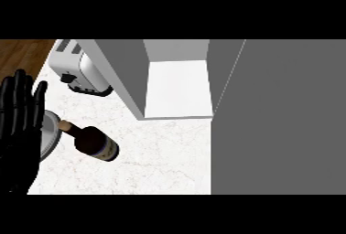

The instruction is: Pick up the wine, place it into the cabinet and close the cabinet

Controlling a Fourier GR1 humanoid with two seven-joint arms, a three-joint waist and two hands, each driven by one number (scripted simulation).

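- Head view: the left hand (18, 123) stands at the view's left edge, fingers straight and pointing up, the rightmost one spread toward the right; it is wide open, holds nothing and is resting.
- The right hand does not show in this view.
- The wine (93, 142) lies on its side on the white marbled desk (159, 157), just right of the left hand and apart from its fingers. Its cork end points up-left and its dark body down-right.
- The bottle's neck reaches over the rim of a grey plate (49, 135), which is partly hidden behind the left hand.
- A toaster (84, 71) stands at the desk's far left corner, above the bottle.
- The cabinet (179, 87) is open: its white inner floor shows between a grey side wall at left and the large grey door (277, 119) that fills the view's right side.
- Bare desk lies between the bottle and the cabinet's opening; nothing stands between them.
- Wooden floor (24, 55) shows at the upper left.
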